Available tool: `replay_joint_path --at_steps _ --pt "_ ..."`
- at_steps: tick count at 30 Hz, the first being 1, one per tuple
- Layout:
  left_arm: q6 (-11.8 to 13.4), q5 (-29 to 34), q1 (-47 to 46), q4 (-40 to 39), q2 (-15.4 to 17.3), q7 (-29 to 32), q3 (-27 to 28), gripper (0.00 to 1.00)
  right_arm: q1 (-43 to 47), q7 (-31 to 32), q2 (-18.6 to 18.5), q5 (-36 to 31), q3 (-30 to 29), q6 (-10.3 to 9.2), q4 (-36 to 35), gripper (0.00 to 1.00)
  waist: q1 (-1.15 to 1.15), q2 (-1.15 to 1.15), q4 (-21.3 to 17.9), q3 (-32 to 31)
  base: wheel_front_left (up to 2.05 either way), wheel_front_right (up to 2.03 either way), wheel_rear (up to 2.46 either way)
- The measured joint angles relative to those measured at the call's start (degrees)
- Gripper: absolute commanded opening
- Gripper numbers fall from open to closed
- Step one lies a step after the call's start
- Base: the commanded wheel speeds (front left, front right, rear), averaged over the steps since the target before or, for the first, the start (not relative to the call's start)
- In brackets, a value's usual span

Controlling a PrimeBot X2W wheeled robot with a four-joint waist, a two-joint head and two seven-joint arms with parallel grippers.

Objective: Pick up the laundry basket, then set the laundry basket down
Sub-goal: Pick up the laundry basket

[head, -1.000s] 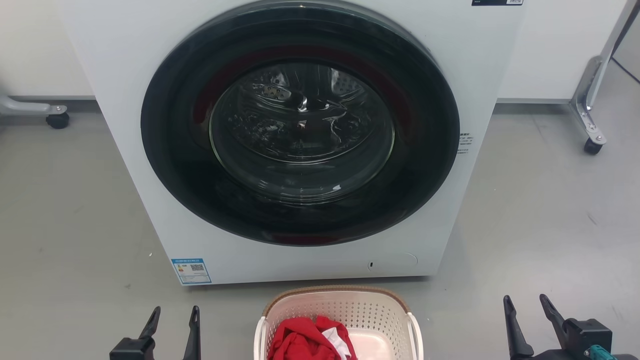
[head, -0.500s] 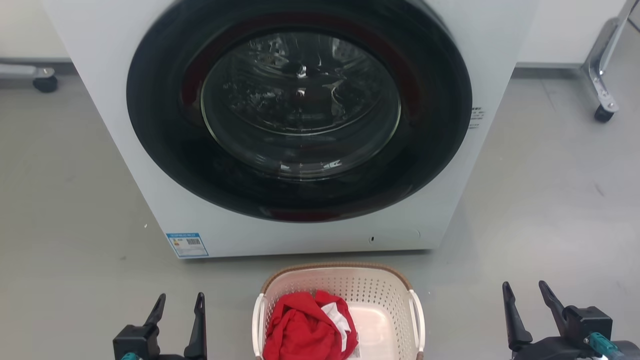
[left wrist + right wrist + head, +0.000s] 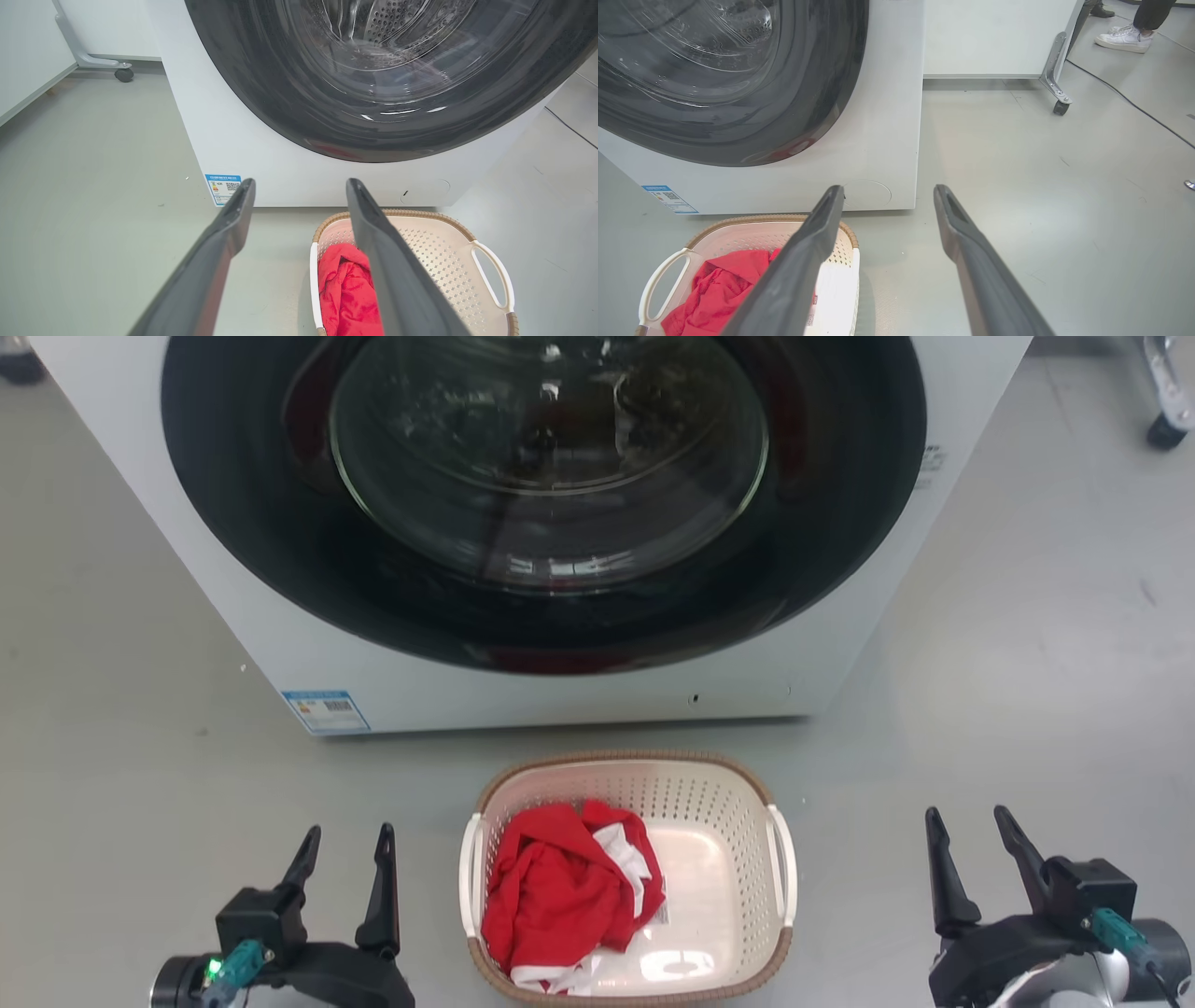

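Note:
The laundry basket (image 3: 728, 803) stands on the grey floor just in front of a washing machine. It is cream with perforated sides, a brown woven rim and white side handles, and holds a red and white garment (image 3: 560, 887). My left gripper (image 3: 344, 835) is open to the basket's left, apart from it. My right gripper (image 3: 966, 817) is open further off to its right. The left wrist view looks past the open left gripper (image 3: 299, 184) to the basket (image 3: 444, 252) at lower right. From the right wrist, the open right gripper (image 3: 888, 190) has the basket (image 3: 738, 238) at lower left.
A white front-loading washing machine (image 3: 579, 691) with a shut dark round door (image 3: 541, 504) rises right behind the basket. Metal legs on castors (image 3: 1057, 100) stand to the right, with another castor (image 3: 124, 74) to the left. A person's shoes (image 3: 1122, 35) and a black cable (image 3: 1134, 105) lie far right.
The head camera has tilted down, so the basket and both grippers sit higher and fuller in the picture. Both grippers stay open beside the basket.

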Motion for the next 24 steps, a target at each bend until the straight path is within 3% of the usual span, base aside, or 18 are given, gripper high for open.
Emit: replay_joint_path --at_steps 24 --pt "-2.6 -2.1 -10.7 4.7 -2.4 2.0 -0.4 1.0 -9.6 0.2 3.0 -0.1 0.2 -0.1 2.2 1.0 0.0 0.01 -0.8 18.3 0.0 0.0 0.0"
